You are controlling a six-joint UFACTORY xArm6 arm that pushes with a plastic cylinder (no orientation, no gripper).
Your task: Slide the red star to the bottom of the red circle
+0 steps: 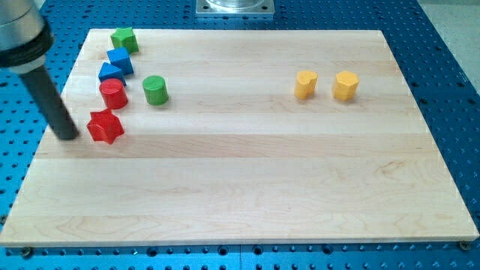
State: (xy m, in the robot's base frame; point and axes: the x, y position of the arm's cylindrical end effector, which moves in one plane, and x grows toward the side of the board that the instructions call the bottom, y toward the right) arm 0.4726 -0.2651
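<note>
We've got my tip (67, 136) just left of the red star (105, 127), which sits directly below the red circle (113, 94); no hand here to judge.

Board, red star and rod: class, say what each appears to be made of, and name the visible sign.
Board: pale wood, smooth matt finish; grain lines and joined planks show. Red star: uniform opaque red, probably painted wood or plastic; the look leaves it open. Rod, ending at my tip just left of the star: dark, matt, perhaps rubber or plastic.
</note>
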